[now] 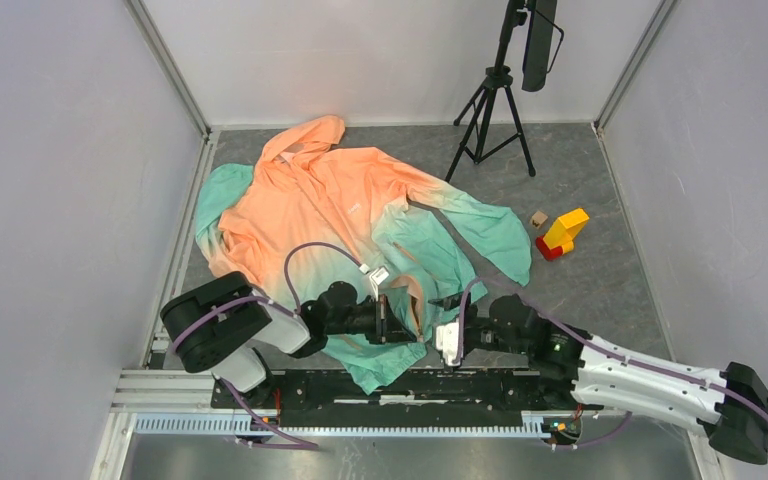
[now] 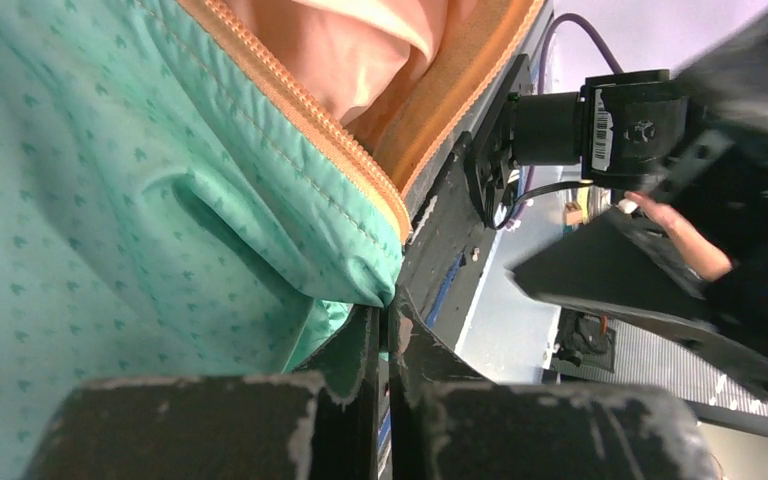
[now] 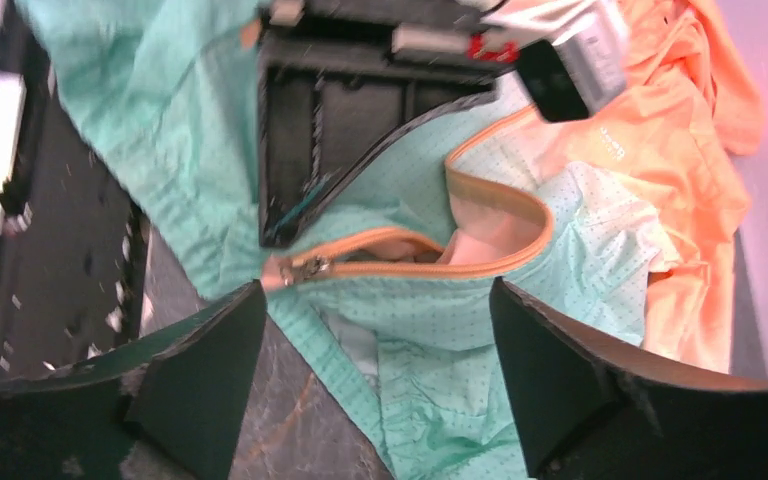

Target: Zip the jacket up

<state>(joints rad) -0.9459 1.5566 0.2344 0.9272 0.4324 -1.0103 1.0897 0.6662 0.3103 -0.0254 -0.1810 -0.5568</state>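
Note:
The jacket (image 1: 330, 215) lies spread on the grey floor, orange at the hood and teal at the hem, its front zipper open. My left gripper (image 1: 400, 325) is shut on the teal hem corner beside the orange zipper tape (image 2: 290, 100); in the left wrist view the closed jaws pinch the fabric (image 2: 160, 200) at their tips (image 2: 388, 310). My right gripper (image 1: 447, 340) is open and hovers over the hem (image 3: 520, 330). The metal zipper slider (image 3: 305, 268) sits at the bottom of the zipper, just beyond my right gripper's left fingertip (image 3: 230, 330). The right gripper (image 3: 375, 300) holds nothing.
A black tripod (image 1: 495, 110) stands at the back right. A yellow and red block (image 1: 563, 233) and a small wooden cube (image 1: 538, 218) lie right of the jacket's sleeve. The black mounting rail (image 1: 360, 390) runs along the near edge. Grey walls close both sides.

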